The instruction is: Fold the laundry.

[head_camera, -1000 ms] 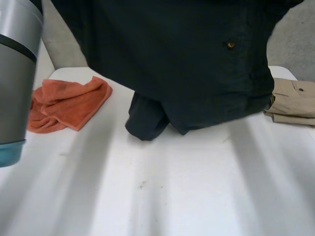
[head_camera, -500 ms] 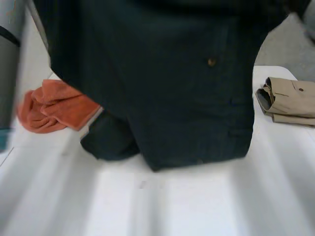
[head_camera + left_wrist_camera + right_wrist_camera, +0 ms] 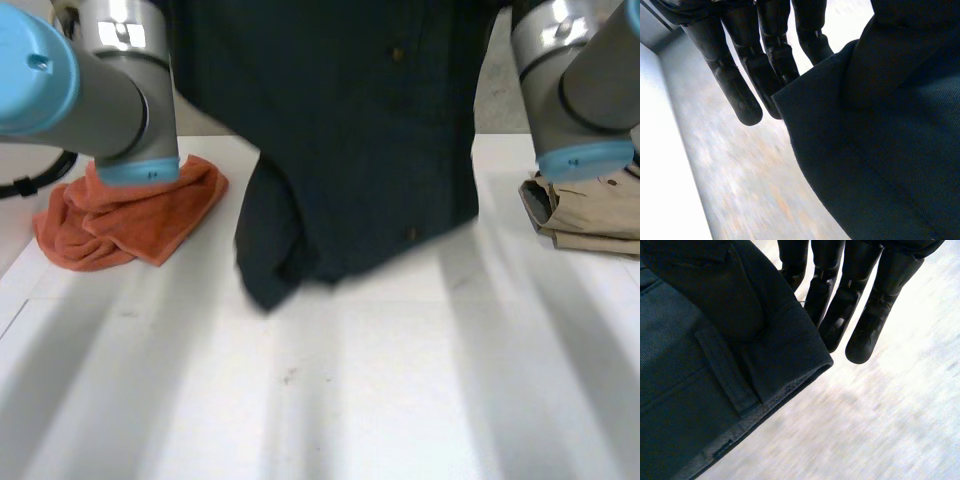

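Note:
A dark garment [image 3: 350, 150] with small buttons hangs between my two arms, and its lower end swings in the air above the white table [image 3: 350, 400]. In the left wrist view, my left hand [image 3: 745, 95] has straight fingers with a corner of the garment [image 3: 880, 150] pinched at their tips. In the right wrist view, my right hand [image 3: 865, 335] pins a hemmed corner of the garment [image 3: 690, 390], the thumb [image 3: 737, 310] pressing the cloth against the fingers. My left arm [image 3: 110, 90] and right arm [image 3: 580, 90] stand on either side of the cloth.
A crumpled orange towel [image 3: 130, 215] lies at the table's far left, partly behind my left arm. A folded beige garment [image 3: 590, 210] sits at the far right edge. A grey wall lies beyond the table.
Both arms have come into view at the sides. The garment swung towards the camera and back, and it now hangs narrower, with its lower end left of the middle.

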Controlling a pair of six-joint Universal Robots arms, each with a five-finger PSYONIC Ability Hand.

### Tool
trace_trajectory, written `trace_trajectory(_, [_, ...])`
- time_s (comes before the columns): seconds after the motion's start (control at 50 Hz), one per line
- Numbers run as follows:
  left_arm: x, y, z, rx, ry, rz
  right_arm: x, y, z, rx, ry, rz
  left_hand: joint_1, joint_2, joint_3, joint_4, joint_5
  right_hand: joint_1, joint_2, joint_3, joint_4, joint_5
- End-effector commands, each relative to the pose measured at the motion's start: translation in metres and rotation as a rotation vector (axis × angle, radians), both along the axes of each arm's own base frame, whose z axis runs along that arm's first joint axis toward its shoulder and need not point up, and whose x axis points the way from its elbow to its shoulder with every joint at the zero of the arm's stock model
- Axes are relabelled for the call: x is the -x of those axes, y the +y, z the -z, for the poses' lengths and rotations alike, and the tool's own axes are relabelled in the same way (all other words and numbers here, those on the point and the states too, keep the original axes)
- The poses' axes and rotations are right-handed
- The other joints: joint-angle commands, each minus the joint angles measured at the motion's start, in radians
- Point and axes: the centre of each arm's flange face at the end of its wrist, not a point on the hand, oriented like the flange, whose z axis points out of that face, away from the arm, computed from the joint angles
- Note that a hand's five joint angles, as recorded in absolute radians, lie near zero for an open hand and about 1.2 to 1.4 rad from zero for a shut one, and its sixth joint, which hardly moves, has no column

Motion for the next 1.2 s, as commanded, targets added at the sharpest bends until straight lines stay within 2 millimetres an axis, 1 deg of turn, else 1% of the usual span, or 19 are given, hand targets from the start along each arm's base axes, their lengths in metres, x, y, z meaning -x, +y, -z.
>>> trace_trajectory(0.02, [-0.001, 0.026, -0.015, 0.041, 0.026, 0.029, 0.007, 0.015, -0.033, 0.090, -0.038, 0.014, 0.232, 0.194, 0.201, 0.194, 0.258, 0.409, 0.223, 0.214, 0.207, 0.230])
trace_trajectory(0.08, [-0.003, 0.032, 0.000, -0.010, -0.001, 0.029, 0.002, 0.017, -0.011, -0.008, 0.013, -0.011, 0.232, 0.194, 0.201, 0.194, 0.258, 0.409, 0.223, 0.214, 0.207, 0.230])
trace_trajectory(0.14, [-0.006, 0.038, 0.032, -0.109, -0.052, 0.029, -0.002, 0.022, 0.012, -0.104, 0.061, -0.028, 0.232, 0.194, 0.201, 0.194, 0.258, 0.409, 0.223, 0.214, 0.207, 0.230])
trace_trajectory(0.22, [-0.010, 0.049, 0.090, -0.295, -0.152, 0.030, 0.000, 0.028, 0.062, -0.295, 0.170, -0.014, 0.232, 0.194, 0.201, 0.194, 0.258, 0.409, 0.223, 0.214, 0.207, 0.230])
trace_trajectory(0.24, [-0.011, 0.053, 0.102, -0.338, -0.176, 0.031, 0.003, 0.032, 0.083, -0.372, 0.227, -0.005, 0.232, 0.194, 0.201, 0.194, 0.258, 0.409, 0.223, 0.214, 0.207, 0.230])
trace_trajectory(0.26, [-0.013, 0.061, 0.126, -0.423, -0.224, 0.035, 0.004, 0.036, 0.095, -0.415, 0.258, -0.004, 0.232, 0.194, 0.201, 0.194, 0.258, 0.409, 0.223, 0.214, 0.207, 0.230])
trace_trajectory(0.3, [-0.015, 0.072, 0.148, -0.513, -0.271, 0.044, 0.007, 0.043, 0.118, -0.494, 0.316, -0.008, 0.232, 0.194, 0.201, 0.194, 0.258, 0.409, 0.223, 0.214, 0.207, 0.230])
trace_trajectory(0.32, [-0.015, 0.078, 0.159, -0.554, -0.296, 0.051, 0.010, 0.052, 0.142, -0.568, 0.371, -0.019, 0.232, 0.194, 0.201, 0.194, 0.258, 0.409, 0.223, 0.214, 0.207, 0.230])
trace_trajectory(0.34, [-0.016, 0.093, 0.180, -0.641, -0.351, 0.066, 0.010, 0.056, 0.151, -0.595, 0.396, -0.023, 0.232, 0.194, 0.201, 0.194, 0.258, 0.409, 0.223, 0.214, 0.207, 0.230])
trace_trajectory(0.4, [-0.018, 0.123, 0.213, -0.790, -0.447, 0.088, 0.015, 0.073, 0.186, -0.682, 0.483, -0.058, 0.232, 0.194, 0.201, 0.194, 0.258, 0.409, 0.223, 0.214, 0.207, 0.230])
trace_trajectory(0.5, [-0.030, 0.167, 0.240, -0.988, -0.580, 0.058, 0.025, 0.110, 0.230, -0.817, 0.616, -0.101, 0.232, 0.194, 0.201, 0.194, 0.258, 0.409, 0.223, 0.214, 0.207, 0.230])
trace_trajectory(0.52, [-0.031, 0.172, 0.240, -1.001, -0.591, 0.053, 0.030, 0.128, 0.235, -0.849, 0.656, -0.113, 0.232, 0.194, 0.201, 0.194, 0.258, 0.409, 0.223, 0.214, 0.207, 0.230])
trace_trajectory(0.54, [-0.033, 0.178, 0.240, -1.019, -0.610, 0.046, 0.030, 0.132, 0.234, -0.849, 0.662, -0.118, 0.232, 0.194, 0.201, 0.194, 0.258, 0.409, 0.223, 0.214, 0.207, 0.230])
trace_trajectory(0.64, [-0.048, 0.212, 0.237, -1.108, -0.705, 0.030, 0.039, 0.173, 0.208, -0.826, 0.715, -0.145, 0.232, 0.194, 0.201, 0.194, 0.258, 0.409, 0.223, 0.214, 0.207, 0.230])
trace_trajectory(0.88, [-0.055, 0.254, 0.229, -1.148, -0.782, 0.097, 0.071, 0.211, 0.228, -0.942, 0.965, -0.162, 0.232, 0.194, 0.201, 0.194, 0.258, 0.409, 0.223, 0.214, 0.207, 0.230])
trace_trajectory(0.96, [-0.055, 0.258, 0.220, -1.126, -0.763, 0.111, 0.078, 0.208, 0.232, -0.959, 0.953, -0.143, -0.913, -0.950, -0.944, -0.951, -0.886, 0.409, 0.223, 0.214, 0.207, 0.230])
trace_trajectory(1.02, [-0.053, 0.250, 0.202, -1.076, -0.702, 0.112, 0.080, 0.207, 0.235, -0.946, 0.939, -0.134, -0.930, -0.968, -0.961, -0.969, -0.904, 0.409, 0.223, 0.214, 0.207, 0.230])
trace_trajectory(1.1, [-0.055, 0.211, 0.175, -1.018, -0.584, 0.069, 0.080, 0.205, 0.238, -0.920, 0.928, -0.120, -0.927, -0.965, -0.958, -0.966, -0.901, 0.409, 0.223, 0.214, 0.207, 0.230])
trace_trajectory(1.2, [-0.050, 0.145, 0.147, -0.883, -0.485, 0.166, 0.079, 0.204, 0.238, -0.896, 0.918, -0.116, -0.883, -0.921, -0.914, -0.922, -0.857, 0.409, 0.223, 0.214, 0.207, 0.230])
